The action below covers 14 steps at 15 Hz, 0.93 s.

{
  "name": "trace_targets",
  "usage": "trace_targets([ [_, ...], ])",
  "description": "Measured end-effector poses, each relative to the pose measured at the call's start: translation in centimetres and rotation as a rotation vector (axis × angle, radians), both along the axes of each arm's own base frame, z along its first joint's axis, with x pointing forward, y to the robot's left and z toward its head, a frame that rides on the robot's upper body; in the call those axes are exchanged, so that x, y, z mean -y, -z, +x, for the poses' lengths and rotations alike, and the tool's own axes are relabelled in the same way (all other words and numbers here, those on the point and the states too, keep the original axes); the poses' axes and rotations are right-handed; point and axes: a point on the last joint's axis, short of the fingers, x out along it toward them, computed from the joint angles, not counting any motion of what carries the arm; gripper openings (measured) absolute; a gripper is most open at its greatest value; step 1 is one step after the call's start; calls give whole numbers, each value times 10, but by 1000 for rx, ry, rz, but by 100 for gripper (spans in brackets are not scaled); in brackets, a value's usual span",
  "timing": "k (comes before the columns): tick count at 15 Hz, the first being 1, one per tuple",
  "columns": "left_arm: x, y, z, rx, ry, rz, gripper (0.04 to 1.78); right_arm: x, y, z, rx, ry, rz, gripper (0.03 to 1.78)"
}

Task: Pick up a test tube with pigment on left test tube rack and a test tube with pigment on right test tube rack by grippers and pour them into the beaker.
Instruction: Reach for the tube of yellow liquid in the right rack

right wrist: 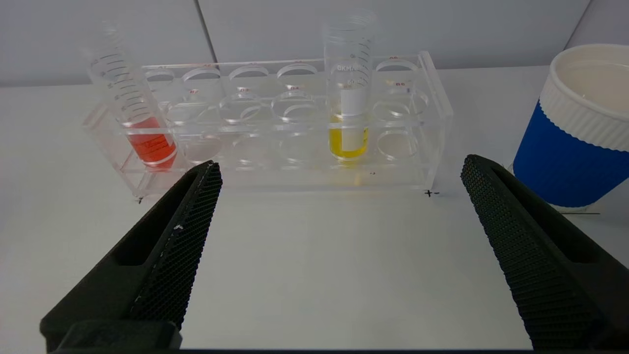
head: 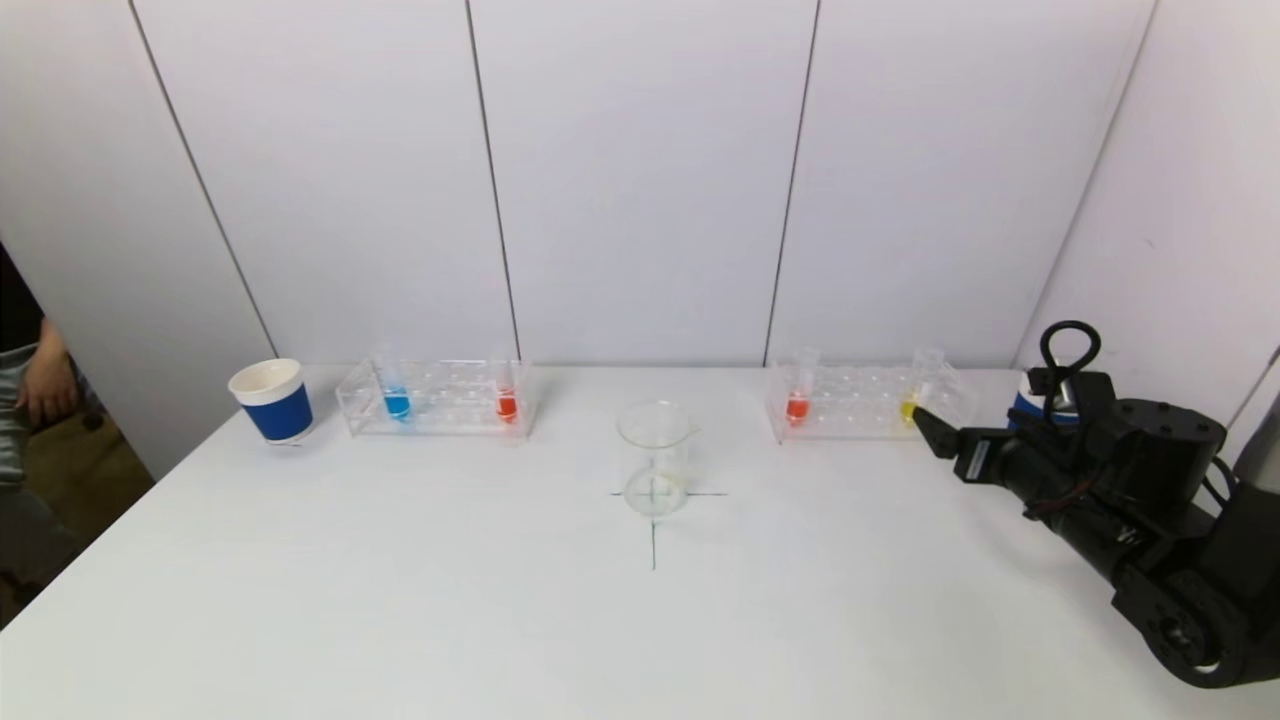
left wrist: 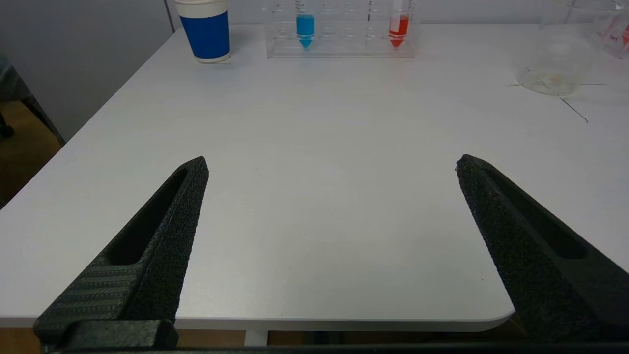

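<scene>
I'm seeing two racks [head: 436,398] [head: 865,402], four tubes [head: 396,395] [head: 506,392] [head: 799,395] [head: 916,395], two cups [head: 272,400] [right wrist: 575,128], one beaker [head: 655,458], all sitting there.

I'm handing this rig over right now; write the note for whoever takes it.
Right gripper: open, empty, just short of the right rack, facing the yellow tube.
Left gripper: open, empty, high over the near table edge, far from the left rack.
Left rack holds a blue tube and a red tube; right rack holds an orange-red tube and the yellow one.
Beaker stands on the centre cross, with no coloured liquid visible in it.
Done: nothing lifted.
Left: grip one tube per rack, pour both.
</scene>
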Motion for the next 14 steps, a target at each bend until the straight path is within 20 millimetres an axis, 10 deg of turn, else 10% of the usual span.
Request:
trace_targets([
  [14, 0, 0, 0, 0, 0, 0, 176, 1, 15, 49, 64, 32, -3, 177],
])
